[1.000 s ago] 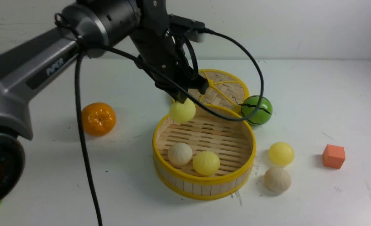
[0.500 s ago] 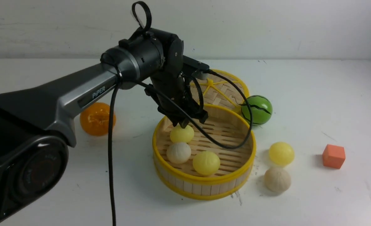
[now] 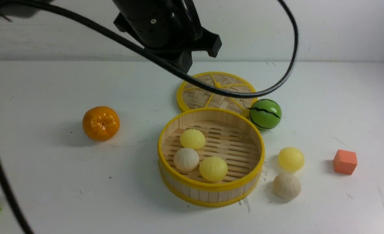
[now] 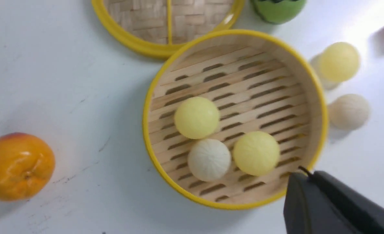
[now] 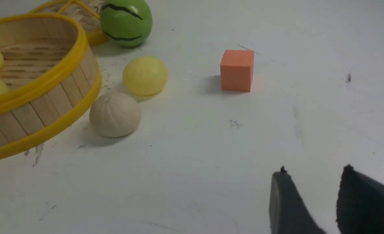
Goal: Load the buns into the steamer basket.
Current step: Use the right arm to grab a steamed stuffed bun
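Buns (image 3: 213, 168) sit three on the slat floor of your steamer basket (image 3: 211, 195), while a beige bun (image 3: 287, 186) and a yellow bun (image 3: 291, 159) lie on the table (image 3: 49, 178) just beside its right wall. Your right gripper (image 5: 313, 182) hovers low, jaws parted and empty; farther back, your left gripper (image 3: 183, 63) hangs raised clear of the basket, clenched on nothing.

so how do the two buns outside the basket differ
Colour: the yellow bun is pale yellow, the beige bun off-white. Surface: the beige bun shows clear ribs; the yellow bun looks smoother. Place: the yellow bun lies farther from the robot, toward the green ball; the beige bun lies nearer. Both are round, about the same size, and sit on the table just right of the basket.
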Controlling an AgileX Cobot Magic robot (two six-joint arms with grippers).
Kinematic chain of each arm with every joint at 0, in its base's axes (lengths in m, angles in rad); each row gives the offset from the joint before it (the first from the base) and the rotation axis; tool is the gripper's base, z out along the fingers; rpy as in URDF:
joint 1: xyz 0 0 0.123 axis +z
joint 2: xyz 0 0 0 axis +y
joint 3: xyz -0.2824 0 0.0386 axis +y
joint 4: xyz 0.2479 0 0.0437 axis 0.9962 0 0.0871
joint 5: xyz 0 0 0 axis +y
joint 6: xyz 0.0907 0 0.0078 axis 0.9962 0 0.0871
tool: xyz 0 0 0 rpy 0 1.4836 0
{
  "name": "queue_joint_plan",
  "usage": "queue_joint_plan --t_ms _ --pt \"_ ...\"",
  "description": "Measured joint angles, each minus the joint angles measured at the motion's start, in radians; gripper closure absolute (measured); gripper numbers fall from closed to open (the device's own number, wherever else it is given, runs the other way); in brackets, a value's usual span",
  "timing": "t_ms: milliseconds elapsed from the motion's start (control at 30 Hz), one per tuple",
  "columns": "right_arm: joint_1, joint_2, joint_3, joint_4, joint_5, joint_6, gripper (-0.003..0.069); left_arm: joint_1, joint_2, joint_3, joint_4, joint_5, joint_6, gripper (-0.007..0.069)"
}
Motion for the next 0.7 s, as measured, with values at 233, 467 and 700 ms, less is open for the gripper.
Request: queue_joint_plan --t_ms 233,467,700 --pt "0.000 0.000 0.000 0.000 0.000 0.000 0.0419 -0.032 -0.370 0.449 -0.017 -0.172 -0.034 0.0638" --pt "0.000 0.000 0.000 0.000 0.000 0.000 0.0419 -0.032 -0.790 1.057 -0.082 -0.608 -0.036 0.0638" --pt "0.000 0.000 0.001 0.004 -0.013 0.006 0.0419 -0.032 -1.201 1.563 -0.192 -1.005 -0.036 0.0638"
